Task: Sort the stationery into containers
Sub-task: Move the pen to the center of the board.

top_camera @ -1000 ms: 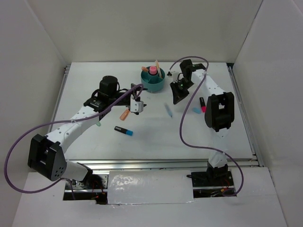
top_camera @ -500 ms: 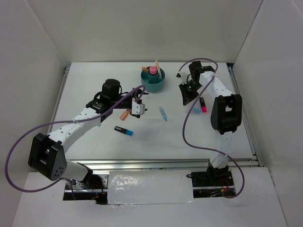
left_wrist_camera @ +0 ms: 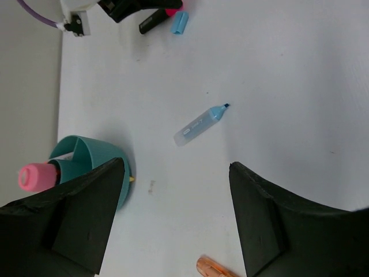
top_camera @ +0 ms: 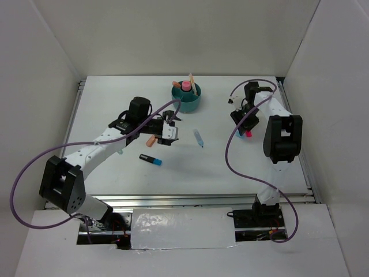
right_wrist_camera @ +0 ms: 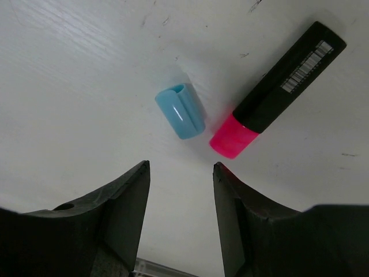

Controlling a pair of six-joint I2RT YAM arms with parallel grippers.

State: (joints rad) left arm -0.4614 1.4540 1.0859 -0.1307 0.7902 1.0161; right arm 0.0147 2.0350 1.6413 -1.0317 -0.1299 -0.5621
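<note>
The top view shows a white table (top_camera: 230,167) with two arms on it. The left arm (top_camera: 95,149) stretches out low from the near left corner toward the middle, bending at a black joint. Its left gripper (top_camera: 168,128) hangs over the table, just in front of the teal cup (top_camera: 196,104). The cup sits in the middle, near the far edge. A fat pink marker (top_camera: 187,85) stands up in it, and thin orange sticks (top_camera: 191,79) lean in it too. An orange pen (top_camera: 151,140) lies right beside the left gripper, on its left. A blue pen (top_camera: 198,137) lies a little way off on its right. A black and blue marker (top_camera: 150,159) lies closer to the near edge.

In the left wrist view, the left gripper's fingers (left_wrist_camera: 75,219) are spread wide with nothing between them. Below them is bare table, with the cup off to one side and the blue pen farther out.

The right arm (top_camera: 279,135) goes up from its base, folds at a big black joint and reaches to the far right part of the table. Its right gripper (top_camera: 244,120) points down, close to the table. In the right wrist view its fingers (right_wrist_camera: 115,219) are apart and hold nothing. Just past the tips lie a blue cap (right_wrist_camera: 180,111) and a black and pink marker (right_wrist_camera: 282,86). The cap lies very close to the marker's pink end. I cannot tell if they touch.
</note>
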